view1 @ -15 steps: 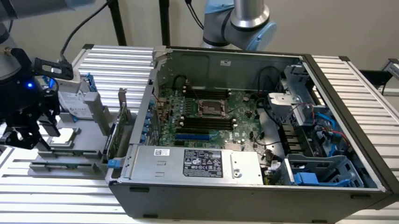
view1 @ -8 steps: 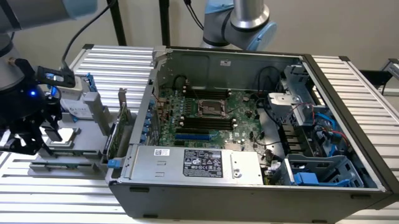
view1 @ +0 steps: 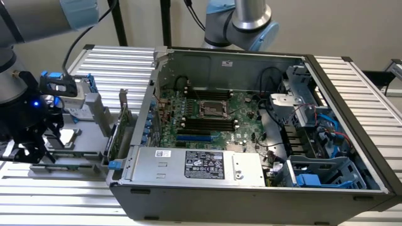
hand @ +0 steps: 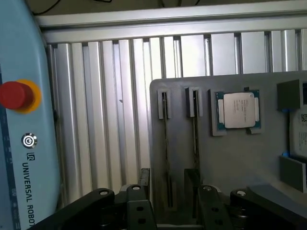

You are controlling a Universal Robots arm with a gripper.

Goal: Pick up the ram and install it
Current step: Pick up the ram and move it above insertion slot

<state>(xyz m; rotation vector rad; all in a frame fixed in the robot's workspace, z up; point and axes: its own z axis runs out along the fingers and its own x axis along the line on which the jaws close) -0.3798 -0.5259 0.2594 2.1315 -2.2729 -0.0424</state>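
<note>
Ok so the arm's gripper (hand: 168, 182) is hovering right over the gray parts tray (hand: 240, 163), which is sitting off to the exterior view's left of the open PC case (view1: 251, 197). Its fingers are partly open and aren't gripping anything. The ram (hand: 166, 139) is standing on edge in a narrow slot of that tray. In the wrist view it's lining up between the two black fingers, though I can't tell if either one is touching it. A second stick (hand: 195, 139) is standing in the next slot just beside it, and a silver processor chip (hand: 238, 110) is lying flat in its own pocket next to that. The motherboard (view1: 213, 117) is lying inside the case, well apart from the tray. Everything is resting on a slatted metal table (hand: 110, 120), and a light-blue pendant with a red button (hand: 14, 95) is lying near the tray.
</note>
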